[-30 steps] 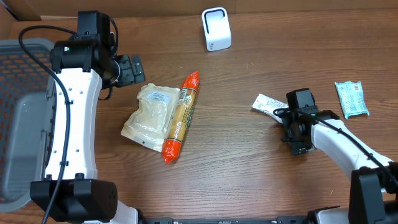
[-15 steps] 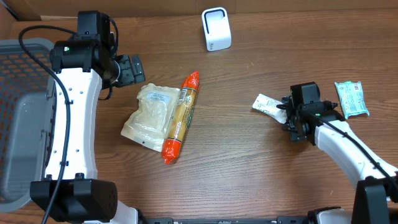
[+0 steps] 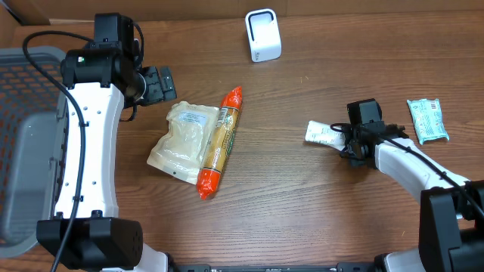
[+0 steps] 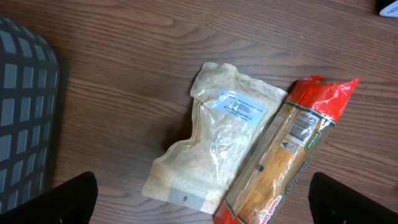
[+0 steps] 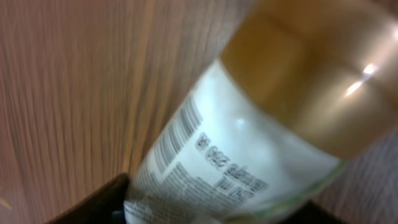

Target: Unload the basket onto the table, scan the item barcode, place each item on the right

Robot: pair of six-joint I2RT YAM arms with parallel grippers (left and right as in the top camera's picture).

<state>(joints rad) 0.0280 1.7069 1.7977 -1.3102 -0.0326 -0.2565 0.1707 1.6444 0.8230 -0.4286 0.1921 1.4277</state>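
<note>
Right arm: I see it low over the table's right side, right gripper (image 3: 342, 139) at the white barcoded item (image 3: 321, 133). The item lies between its fingers; a firm clamp I cannot tell.
Left arm: extended far-left, left gripper (image 3: 159, 83) spread wide near the clear pouch (image 4: 217, 143).

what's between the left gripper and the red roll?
From the left gripper: bare table, then the clear pouch, lying against the red roll. Shows overhead and in the left wrist view.

Matt wood-grain table (image 3: 302, 211), glossy white-and-gold packet (image 5: 236, 155), crinkled clear plastic pouch (image 4: 217, 137), shiny film wrapper (image 4: 280, 162)
</note>
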